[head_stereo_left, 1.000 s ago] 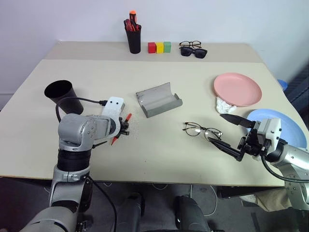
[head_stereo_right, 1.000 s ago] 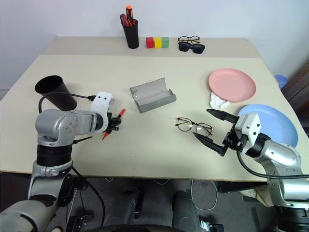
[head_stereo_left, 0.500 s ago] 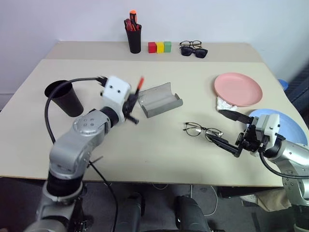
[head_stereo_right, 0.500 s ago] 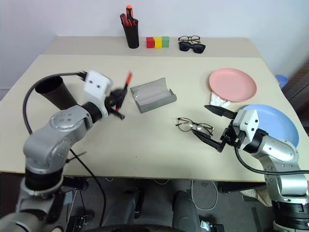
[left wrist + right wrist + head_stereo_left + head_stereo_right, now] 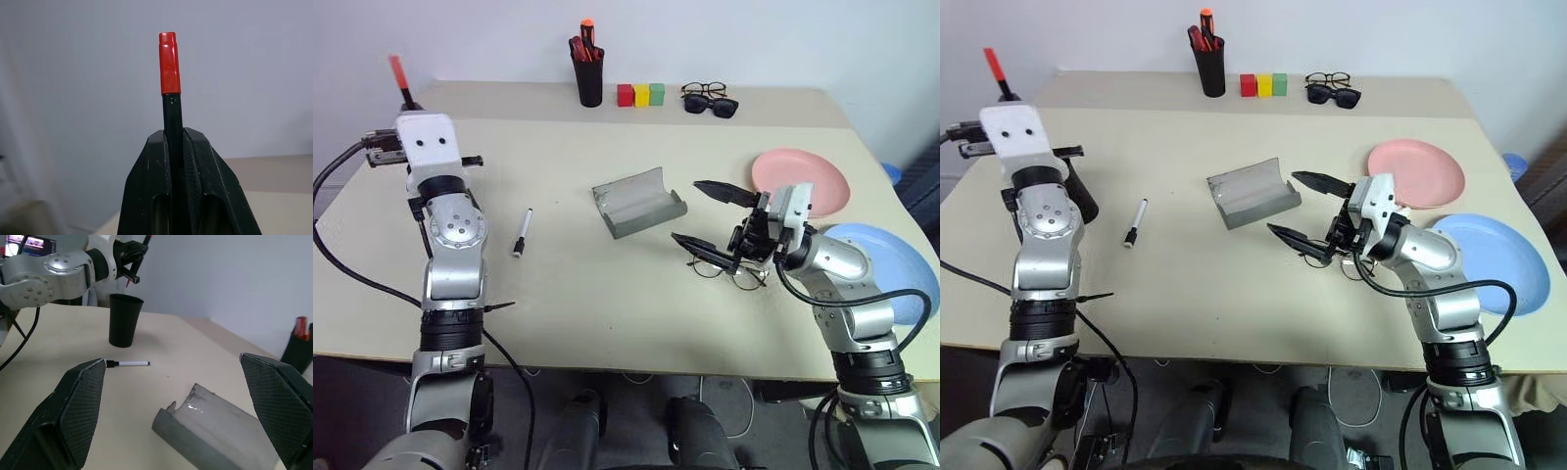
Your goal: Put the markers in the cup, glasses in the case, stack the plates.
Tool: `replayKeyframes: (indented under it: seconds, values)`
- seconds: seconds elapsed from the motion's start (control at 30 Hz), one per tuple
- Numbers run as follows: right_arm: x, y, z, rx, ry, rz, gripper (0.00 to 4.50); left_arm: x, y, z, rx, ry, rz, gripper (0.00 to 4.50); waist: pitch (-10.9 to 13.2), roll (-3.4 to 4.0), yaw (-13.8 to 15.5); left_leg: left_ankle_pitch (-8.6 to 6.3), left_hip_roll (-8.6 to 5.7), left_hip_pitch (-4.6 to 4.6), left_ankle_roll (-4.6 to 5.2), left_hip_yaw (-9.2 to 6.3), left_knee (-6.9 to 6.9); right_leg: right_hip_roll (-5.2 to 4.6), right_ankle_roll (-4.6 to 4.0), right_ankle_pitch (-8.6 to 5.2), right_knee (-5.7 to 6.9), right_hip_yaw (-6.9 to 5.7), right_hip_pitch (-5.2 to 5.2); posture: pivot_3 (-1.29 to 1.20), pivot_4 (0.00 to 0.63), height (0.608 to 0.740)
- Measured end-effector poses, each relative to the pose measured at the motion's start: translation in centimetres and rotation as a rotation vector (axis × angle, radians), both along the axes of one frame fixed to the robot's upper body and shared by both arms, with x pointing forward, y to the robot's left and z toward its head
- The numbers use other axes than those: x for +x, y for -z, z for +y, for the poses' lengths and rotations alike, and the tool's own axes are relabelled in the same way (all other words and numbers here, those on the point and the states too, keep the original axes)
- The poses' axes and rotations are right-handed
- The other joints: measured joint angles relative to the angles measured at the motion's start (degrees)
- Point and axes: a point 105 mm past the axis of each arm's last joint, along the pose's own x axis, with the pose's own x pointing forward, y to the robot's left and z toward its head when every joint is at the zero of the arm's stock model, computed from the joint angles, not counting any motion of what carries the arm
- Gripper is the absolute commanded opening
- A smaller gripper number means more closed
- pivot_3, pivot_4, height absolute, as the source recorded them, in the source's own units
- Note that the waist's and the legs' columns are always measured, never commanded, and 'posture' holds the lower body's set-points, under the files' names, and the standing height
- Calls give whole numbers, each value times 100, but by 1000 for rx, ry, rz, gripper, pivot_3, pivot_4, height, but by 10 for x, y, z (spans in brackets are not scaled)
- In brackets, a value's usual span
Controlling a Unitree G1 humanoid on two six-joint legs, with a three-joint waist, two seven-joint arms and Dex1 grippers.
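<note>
So far, operator, nothing on your list is finished, though two parts are under way. Your left gripper (image 5: 173, 147) is clamped tight on the red marker (image 5: 169, 63), which stands upright between the fingers, raised near the black cup (image 5: 124, 319); from the head views I cannot tell whether it is directly over the rim, so check that before you let go. Reading the table (image 5: 607, 294) as a clock face from the head camera, the cup sits out at about 9 o'clock, partly hidden behind your left arm, and the white marker (image 5: 522, 232) lies flat on the surface nearer the centre, at roughly 8 o'clock, untouched. Your right gripper (image 5: 705, 213) has its jaws spread wide and holds nothing; it hovers over the wire-framed glasses (image 5: 729, 268), which rest on the table at about 4 o'clock. The grey case (image 5: 636, 202) lies open near the centre, just beside the glasses at their 10 o'clock, and it is empty. The pink plate (image 5: 813, 176) at 2 o'clock and the blue plate (image 5: 891, 269) at 3 o'clock lie side by side, not stacked. By my reckoning that leaves both markers, the glasses and the plates all to be done.
</note>
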Motion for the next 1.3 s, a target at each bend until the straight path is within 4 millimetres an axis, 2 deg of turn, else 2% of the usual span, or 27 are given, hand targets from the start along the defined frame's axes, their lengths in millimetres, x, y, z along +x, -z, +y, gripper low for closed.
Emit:
replayKeyframes:
  seconds: [0.13,0.37,0.47,0.63,0.8,0.93,1.03,1.17,1.23,1.3]
  values:
    - [2,0,0,-3,7,2,4500,0,5,12,17,-53,6,45,0,0,-9,6,2,4,-10,-1,3,3,0,0,12,0,-2,0,150,740]
    - [2,-1,2,0,16,9,4500,5,18,18,36,-79,25,45,0,-1,-13,23,5,10,-30,-1,9,5,-7,15,21,0,0,0,150,740]
    - [2,-3,3,2,19,6,4500,8,27,20,30,-88,43,1237,-1,-1,-13,24,5,9,-30,-1,8,5,-7,15,20,0,-1,0,150,740]
    - [2,-4,4,1,25,11,4500,10,31,16,43,-77,42,3682,0,-1,-13,24,5,9,-31,-1,7,5,-7,15,21,0,-3,0,150,740]
    - [2,-5,4,-1,33,16,4500,14,32,3,-21,20,38,3682,-1,-1,-5,24,5,7,-31,-1,8,5,-7,15,20,0,-1,0,150,740]
    - [1,-7,4,1,35,6,4500,16,34,-35,-172,286,116,3682,-1,-2,-29,24,5,6,-31,0,8,4,-6,15,18,1,-1,0,150,740]
    - [1,-8,4,1,38,6,4500,15,57,-59,-285,440,358,3682,-1,-2,-83,24,8,11,-30,-2,8,8,-6,14,33,0,-2,0,150,740]
    - [2,-9,2,6,50,3,4500,12,108,-60,-406,430,756,3682,0,-3,-190,25,11,20,-30,-10,11,17,14,-1,55,0,-3,0,150,740]
    - [2,-9,2,7,53,2,4500,11,117,-61,-445,412,847,3682,1,-5,-181,25,11,20,-30,-13,12,18,15,-2,58,0,-3,0,150,740]
    - [2,-9,2,9,56,1,4500,14,118,-60,-474,394,896,3682,1,-5,-165,25,11,20,-32,-13,13,18,14,-2,58,0,-3,0,150,740]
